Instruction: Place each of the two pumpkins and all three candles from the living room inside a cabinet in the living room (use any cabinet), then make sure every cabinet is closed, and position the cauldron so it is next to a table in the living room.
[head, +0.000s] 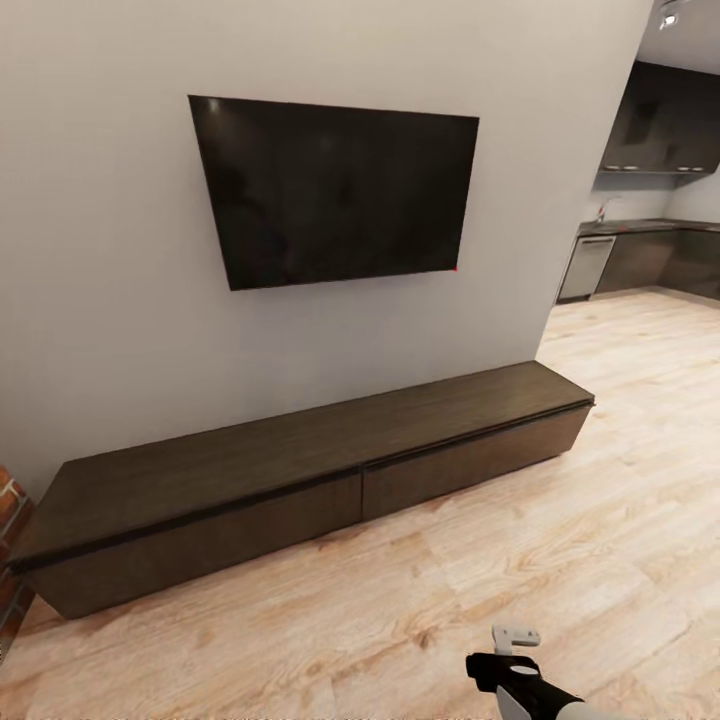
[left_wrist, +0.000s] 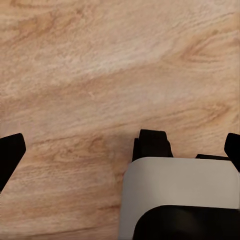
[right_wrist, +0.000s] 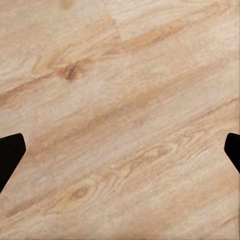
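Head view: closed cabinet (head: 300, 480), unlabelled.

Head view: high, angled down at cabinet (head: 300, 470) toward 12 o'clock, moderately near. Both wrist views: straight down, close over wooden floor (left_wrist: 100, 75), shared with head view's foreground.

left gripper (left_wrist: 120, 150) spread wide, empty | wood floor (left_wrist: 100, 65) | grey-black robot part (left_wrist: 175, 195)
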